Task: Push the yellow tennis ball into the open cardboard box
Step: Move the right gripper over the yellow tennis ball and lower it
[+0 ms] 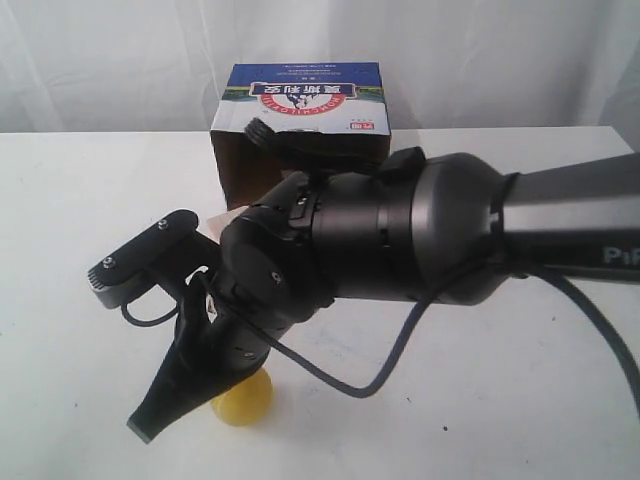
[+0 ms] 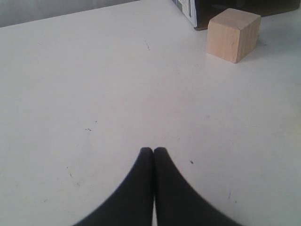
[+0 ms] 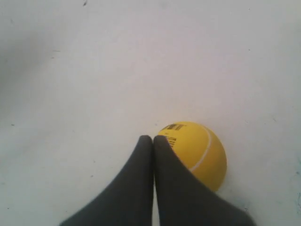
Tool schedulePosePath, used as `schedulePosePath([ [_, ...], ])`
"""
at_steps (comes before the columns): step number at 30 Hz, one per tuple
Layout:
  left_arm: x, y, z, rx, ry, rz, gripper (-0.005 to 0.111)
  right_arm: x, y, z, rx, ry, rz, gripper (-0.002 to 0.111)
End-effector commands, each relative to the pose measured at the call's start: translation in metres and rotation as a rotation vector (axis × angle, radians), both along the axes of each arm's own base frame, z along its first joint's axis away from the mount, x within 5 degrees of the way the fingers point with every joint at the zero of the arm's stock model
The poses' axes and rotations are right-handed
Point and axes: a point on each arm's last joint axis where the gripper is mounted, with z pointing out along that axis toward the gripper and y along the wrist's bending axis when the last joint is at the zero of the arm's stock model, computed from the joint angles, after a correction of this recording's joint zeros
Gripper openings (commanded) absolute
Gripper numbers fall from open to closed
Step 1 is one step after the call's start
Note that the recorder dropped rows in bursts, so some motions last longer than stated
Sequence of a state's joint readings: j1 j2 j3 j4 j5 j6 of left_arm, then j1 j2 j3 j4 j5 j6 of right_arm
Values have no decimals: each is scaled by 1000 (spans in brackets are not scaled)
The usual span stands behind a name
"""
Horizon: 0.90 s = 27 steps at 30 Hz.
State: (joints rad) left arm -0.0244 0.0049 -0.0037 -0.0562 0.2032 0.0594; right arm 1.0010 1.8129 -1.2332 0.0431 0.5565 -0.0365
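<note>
In the left wrist view, the left gripper (image 2: pixel 154 151) is seen with its two black fingers pressed tight together, and nothing is held between them. It is held over the bare white table (image 2: pixel 70 84). Ahead of it, well apart, a pale wooden cube (image 2: pixel 233 34) is set near a corner of the open cardboard box (image 2: pixel 186 7).

In the exterior view, the right gripper (image 1: pixel 142 428) is stretched across to the left side and pointed down at the table. Its fingers are closed tight as well, with nothing gripped. The yellow tennis ball (image 1: pixel 243 400) is found on the table just to the right of them. The ball is not touched by either finger yet; they are held above the table. The box is placed well behind the ball, at the back of the table.
</note>
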Motion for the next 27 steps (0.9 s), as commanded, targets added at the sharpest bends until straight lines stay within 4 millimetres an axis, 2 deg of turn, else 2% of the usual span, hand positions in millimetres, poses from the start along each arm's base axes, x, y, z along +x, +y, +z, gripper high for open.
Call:
schedulePosePath([
  [1, 0, 0, -1, -6, -2, 5, 0, 8, -1, -4, -3, -7, -22, 0],
  [14, 0, 0, -1, -6, -2, 5, 0, 12, -3, -19, -53, 28, -38, 0],
  [27, 0, 0, -1, -6, -2, 5, 0, 32, -32, -25, -177, 62, -121, 0],
])
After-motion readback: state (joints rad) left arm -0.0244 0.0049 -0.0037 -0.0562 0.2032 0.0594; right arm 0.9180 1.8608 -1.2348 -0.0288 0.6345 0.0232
